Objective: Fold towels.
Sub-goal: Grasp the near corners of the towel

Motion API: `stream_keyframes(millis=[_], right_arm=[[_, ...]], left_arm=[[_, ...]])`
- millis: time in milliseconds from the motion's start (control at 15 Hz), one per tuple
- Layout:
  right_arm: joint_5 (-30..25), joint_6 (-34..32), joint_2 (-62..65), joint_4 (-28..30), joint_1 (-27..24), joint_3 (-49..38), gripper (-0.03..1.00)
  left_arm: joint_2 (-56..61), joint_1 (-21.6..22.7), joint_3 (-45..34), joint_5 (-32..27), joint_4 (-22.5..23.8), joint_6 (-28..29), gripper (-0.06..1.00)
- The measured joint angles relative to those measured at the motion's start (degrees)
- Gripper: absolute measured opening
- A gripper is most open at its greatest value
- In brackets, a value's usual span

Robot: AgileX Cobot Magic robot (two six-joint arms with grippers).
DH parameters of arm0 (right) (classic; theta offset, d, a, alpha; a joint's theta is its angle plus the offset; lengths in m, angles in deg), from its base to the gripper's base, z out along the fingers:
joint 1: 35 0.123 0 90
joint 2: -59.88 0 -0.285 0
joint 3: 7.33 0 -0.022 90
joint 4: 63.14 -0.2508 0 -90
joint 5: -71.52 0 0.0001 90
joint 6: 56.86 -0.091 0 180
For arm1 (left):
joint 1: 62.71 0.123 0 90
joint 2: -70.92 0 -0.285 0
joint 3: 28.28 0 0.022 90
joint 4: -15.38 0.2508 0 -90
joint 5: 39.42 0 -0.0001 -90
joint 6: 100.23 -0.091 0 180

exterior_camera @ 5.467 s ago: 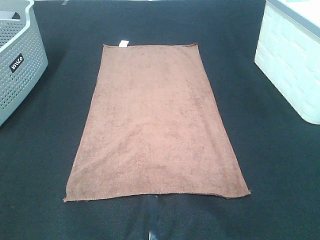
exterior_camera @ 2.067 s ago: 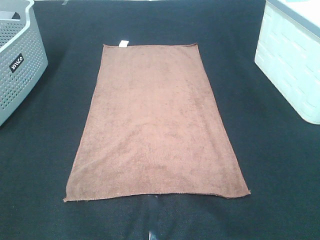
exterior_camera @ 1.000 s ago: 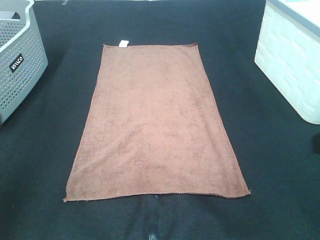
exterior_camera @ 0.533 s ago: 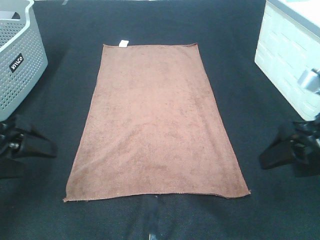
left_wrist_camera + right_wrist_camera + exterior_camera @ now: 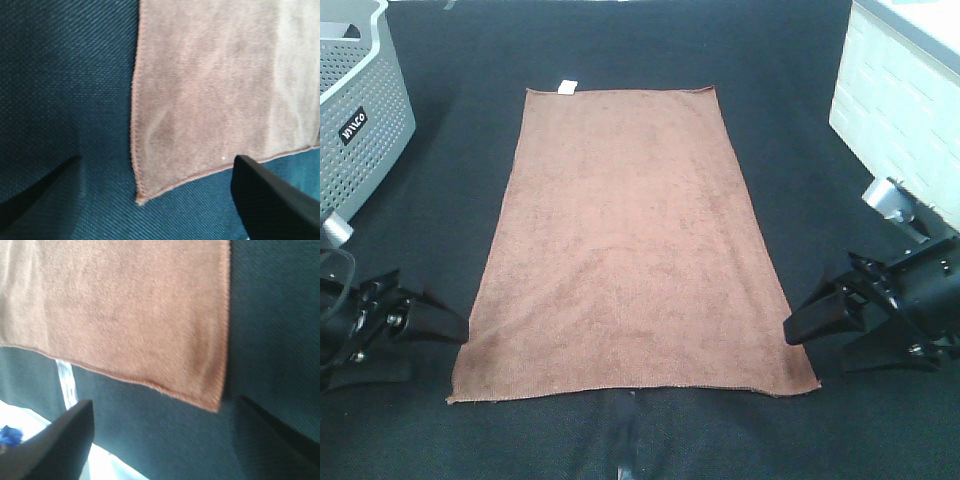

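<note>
The rust-brown towel (image 5: 630,240) lies flat and spread out on the black table, with its small white tag (image 5: 568,86) at the far short edge. My left gripper (image 5: 440,345) is open, low beside the towel's near-left corner. In the left wrist view that corner (image 5: 141,197) lies between the spread fingers of the left gripper (image 5: 157,160). My right gripper (image 5: 820,340) is open beside the near-right corner. In the right wrist view that corner (image 5: 214,405) lies between the fingers of the right gripper (image 5: 165,401). Neither gripper holds anything.
A grey perforated basket (image 5: 360,110) stands at the back left and a white bin (image 5: 900,120) at the back right. A pale strip (image 5: 625,440) runs on the black cloth just in front of the towel's near edge; it also shows in the right wrist view (image 5: 66,382).
Both arms have come into view from the sides and moved inward to the towel's two near corners. The towel has not moved.
</note>
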Motion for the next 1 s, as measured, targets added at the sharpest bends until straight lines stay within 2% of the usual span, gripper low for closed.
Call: stream_keyframes(millis=[200, 400, 533, 667, 733, 800, 933, 1000], right_arm=[[0.6, 5.5, -5.1, -6.1, 0.0, 0.1, 0.74], [1.3, 9.5, -8.6, -9.5, 0.0, 0.3, 0.74], [1.5, 11.2, -10.9, -10.5, 0.7, 1.5, 0.74], [2.5, 11.6, -12.3, -11.7, 5.4, 3.2, 0.73], [4.1, 8.9, -13.1, -12.7, 8.7, 4.4, 0.71], [4.1, 8.9, -13.1, -12.7, 8.7, 4.4, 0.71], [6.0, 4.9, -13.6, -12.5, 9.4, 4.7, 0.57], [7.4, 3.6, -13.7, -11.5, 9.4, 4.7, 0.46]], left_arm=[[-3.4, 0.0, 1.0, -1.9, -1.3, -2.8, 0.76], [-6.2, 0.0, 3.2, -2.8, -1.7, -3.0, 0.76], [-8.1, -2.1, 5.0, -3.7, -2.3, -3.0, 0.76], [-10.2, -6.0, 8.0, -4.4, -2.5, -3.0, 0.75], [-11.3, -7.4, 9.9, -4.5, -2.6, -2.1, 0.72], [-11.3, -7.4, 9.9, -4.5, -2.6, -2.1, 0.72], [-12.5, -7.6, 10.8, -3.3, -2.4, -0.6, 0.55], [-13.0, -7.6, 11.1, -2.5, -2.3, -0.3, 0.40]])
